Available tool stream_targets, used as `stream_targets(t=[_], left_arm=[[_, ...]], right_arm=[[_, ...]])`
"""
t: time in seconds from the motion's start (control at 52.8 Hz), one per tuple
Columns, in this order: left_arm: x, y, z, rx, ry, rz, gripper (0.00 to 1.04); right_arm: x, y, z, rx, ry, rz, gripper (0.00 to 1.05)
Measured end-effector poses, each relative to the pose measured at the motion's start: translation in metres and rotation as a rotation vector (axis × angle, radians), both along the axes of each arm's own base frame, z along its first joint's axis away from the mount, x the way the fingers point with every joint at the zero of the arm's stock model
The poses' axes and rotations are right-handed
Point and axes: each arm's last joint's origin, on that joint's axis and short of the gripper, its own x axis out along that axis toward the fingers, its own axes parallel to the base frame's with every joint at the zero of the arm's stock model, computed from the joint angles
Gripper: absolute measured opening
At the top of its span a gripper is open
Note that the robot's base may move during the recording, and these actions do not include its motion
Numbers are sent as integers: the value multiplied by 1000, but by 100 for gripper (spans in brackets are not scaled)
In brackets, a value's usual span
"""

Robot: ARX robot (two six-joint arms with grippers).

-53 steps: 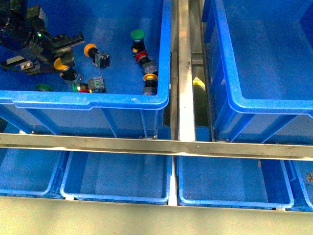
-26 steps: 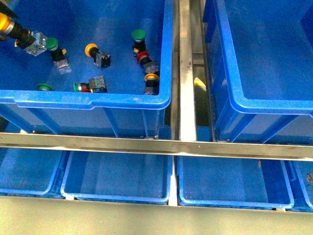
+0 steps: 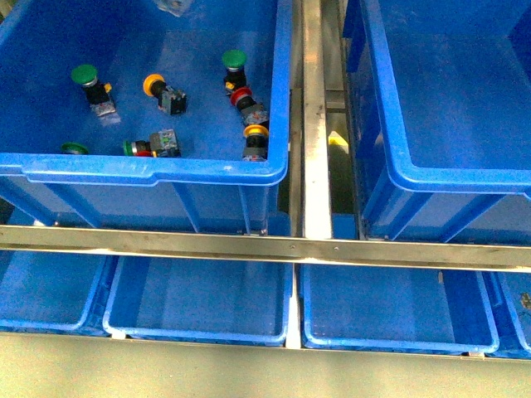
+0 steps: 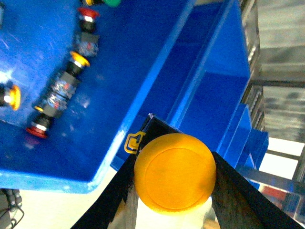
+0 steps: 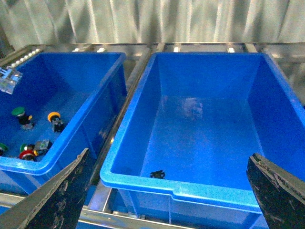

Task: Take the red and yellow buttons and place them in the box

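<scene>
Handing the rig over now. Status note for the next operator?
Left gripper: shut on yellow button, lifted clear of source crate floor.
Right gripper: open, empty, facing the box.
Done: one button; box holds it by its front wall.
To do: drop yellow button in box, then fetch red button by source crate's right wall and second red cap near its front wall.
</scene>
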Motion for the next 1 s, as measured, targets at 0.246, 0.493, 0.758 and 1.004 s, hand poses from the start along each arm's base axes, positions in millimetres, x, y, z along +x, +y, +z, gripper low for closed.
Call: stream_targets(t=[0.246,0.493,0.758,1.004], left_arm=[[-6,-60,-9,-27,31,-118,35],[-3,-114,-5,-59,16,-216,35],[-3,-139,3,-63,-3,-261,35],[-10,-147,0,-40,13,-276,35]], right_arm=[[0,0,0,0,0,0,98],[0,0,0,0,0,0,98],[6,3,-1,-95,380,-85,98],[68,32,2,-324,429,192,98]])
